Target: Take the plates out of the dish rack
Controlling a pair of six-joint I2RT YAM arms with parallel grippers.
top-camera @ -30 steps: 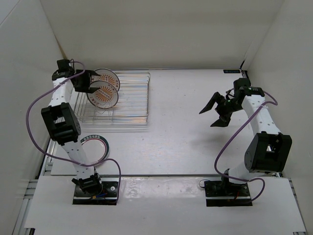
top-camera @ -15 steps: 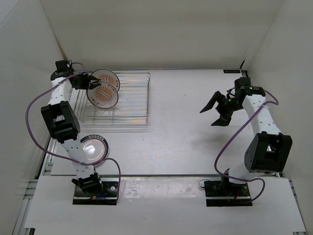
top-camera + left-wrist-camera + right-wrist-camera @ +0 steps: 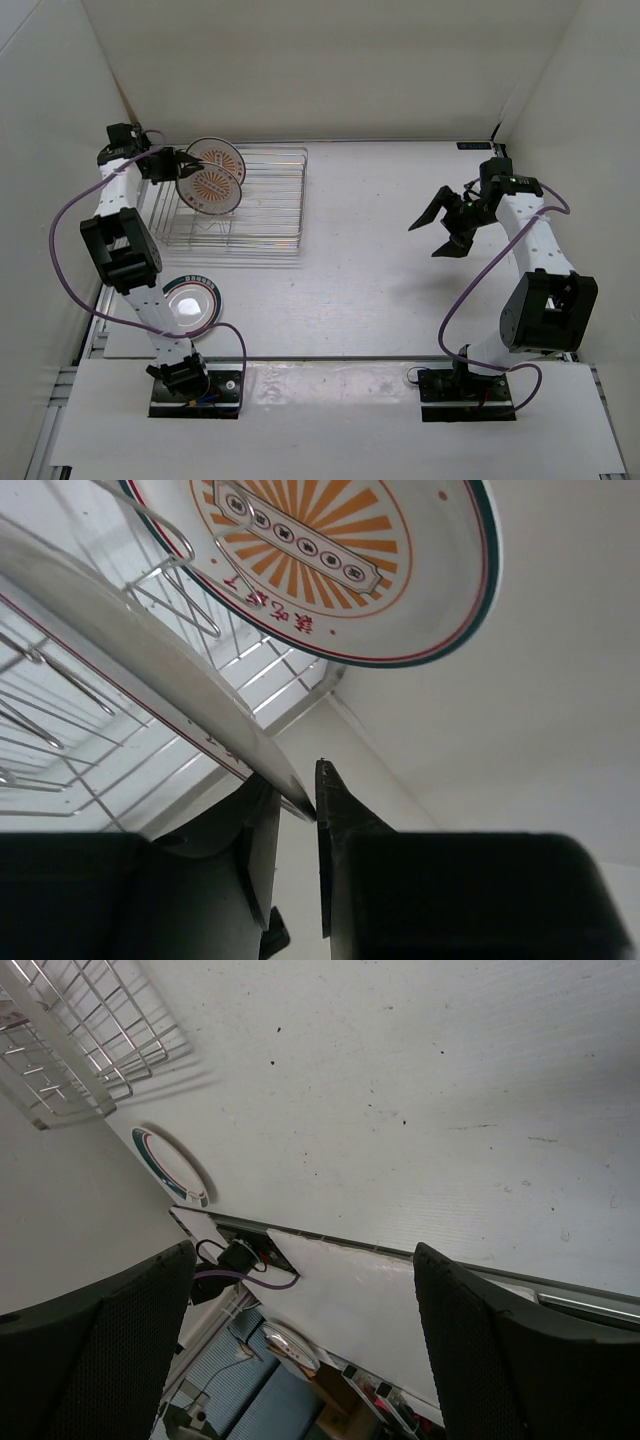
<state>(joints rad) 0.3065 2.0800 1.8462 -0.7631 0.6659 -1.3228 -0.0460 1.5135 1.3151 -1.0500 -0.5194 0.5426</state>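
Two plates with an orange sunburst stand in the dish rack [image 3: 268, 205] at its left end. My left gripper [image 3: 183, 166] reaches in from the left and is shut on the rim of the front sunburst plate [image 3: 210, 190]. In the left wrist view that plate [image 3: 130, 650] runs edge-on down into my gripper [image 3: 298, 795], and the back sunburst plate [image 3: 330, 550] faces the camera above it. A third plate [image 3: 190, 300] with a green rim lies flat on the table near the left arm's base. My right gripper [image 3: 425, 240] hangs open at the right, holding nothing.
White walls close in the table on the left, back and right; the left arm works close to the left wall. The right wrist view shows the rack's corner [image 3: 70, 1030], the flat plate [image 3: 170, 1165] and the table's near edge between the open right gripper [image 3: 300, 1250].
The left gripper's jaws closed onto the front sunburst plate's rim. The plate shifted slightly up and back in the rack. The right arm has barely moved.
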